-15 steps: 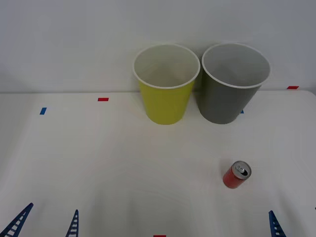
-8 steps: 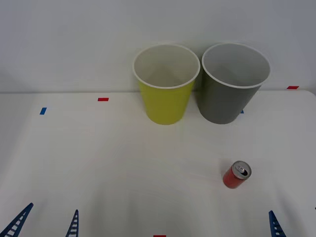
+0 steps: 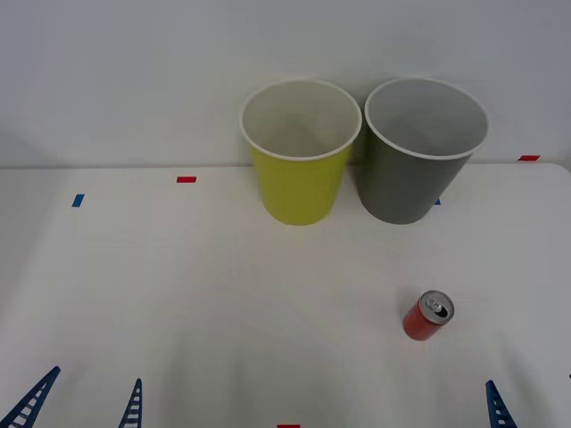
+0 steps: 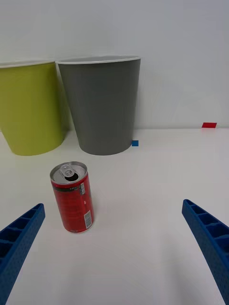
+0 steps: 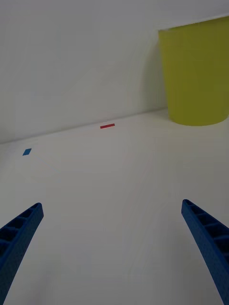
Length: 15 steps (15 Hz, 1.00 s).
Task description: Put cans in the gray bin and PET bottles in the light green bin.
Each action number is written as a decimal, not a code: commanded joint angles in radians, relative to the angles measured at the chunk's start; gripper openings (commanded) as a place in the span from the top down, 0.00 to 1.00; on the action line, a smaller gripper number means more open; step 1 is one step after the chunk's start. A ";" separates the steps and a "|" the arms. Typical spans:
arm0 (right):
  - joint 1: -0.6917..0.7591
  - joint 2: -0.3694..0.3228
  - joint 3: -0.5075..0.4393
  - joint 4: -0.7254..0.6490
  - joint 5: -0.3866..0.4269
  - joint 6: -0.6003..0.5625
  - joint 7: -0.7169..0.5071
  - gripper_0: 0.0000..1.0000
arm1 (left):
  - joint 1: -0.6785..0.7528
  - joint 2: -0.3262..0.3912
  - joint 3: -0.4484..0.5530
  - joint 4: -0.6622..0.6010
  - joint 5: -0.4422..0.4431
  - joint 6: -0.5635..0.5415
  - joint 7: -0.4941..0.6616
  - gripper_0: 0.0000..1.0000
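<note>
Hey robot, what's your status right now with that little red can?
Left gripper open, right gripper open, both low near table edge. Red can upright, untouched, before gray bin. Path clear.

red can (image 4: 72,197) with small label print, too fine to read; no other lettering legible

Showing red on the body of the can (image 4: 72,199), silver on its top, with white print down the side. Wearing dark gray outside and light gray inside, under a thin white rim: the gray bin (image 3: 415,169). Glowing yellow-green outside, white inside and at the rim: the light green bin (image 3: 299,183). Showing blue and ribbed: fingers (image 4: 210,240) of both grippers. Lying white: the table (image 3: 223,303), dotted with small red and blue tape marks (image 3: 186,179).
</note>
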 commanded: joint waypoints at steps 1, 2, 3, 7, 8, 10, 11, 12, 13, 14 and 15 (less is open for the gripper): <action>0.000 0.000 0.000 0.000 0.000 0.000 0.000 0.00 | 0.000 0.000 0.000 0.000 0.000 0.000 0.000 0.00; 0.000 0.000 0.000 0.000 0.000 0.000 0.000 0.00 | 0.000 0.000 0.000 0.000 0.000 0.000 0.000 0.00; 0.000 0.000 0.000 0.000 0.000 0.000 0.000 0.00 | 0.000 0.000 0.000 0.000 0.000 0.000 0.000 0.00; 0.000 0.000 0.000 0.000 0.000 0.000 0.000 0.00 | 0.000 0.000 0.000 0.000 0.000 0.000 0.000 0.00; 0.000 0.000 0.000 0.000 0.000 0.000 0.000 0.00 | 0.000 0.000 0.000 0.000 0.000 0.000 0.000 0.00; 0.000 0.000 0.000 0.000 0.000 0.000 0.000 0.00 | 0.000 0.000 0.000 0.000 0.000 0.000 0.000 0.00; 0.000 0.000 0.000 0.000 0.000 0.000 0.000 0.00 | 0.000 0.000 0.000 0.000 0.000 0.000 0.000 0.00; 0.000 0.000 0.000 0.000 0.000 0.000 0.000 0.00 | 0.000 0.000 0.000 0.000 0.000 0.000 0.000 0.00; 0.000 0.000 0.000 0.000 0.000 0.000 0.000 0.00 | 0.000 0.000 0.000 0.000 0.000 0.000 0.000 0.00; 0.000 0.000 0.000 0.000 0.000 0.000 0.000 0.00 | 0.000 0.000 0.000 0.000 0.000 0.000 0.000 0.00; 0.000 0.000 0.000 0.000 0.000 0.000 0.000 0.00 | 0.000 0.000 0.000 0.000 0.000 0.000 0.000 0.00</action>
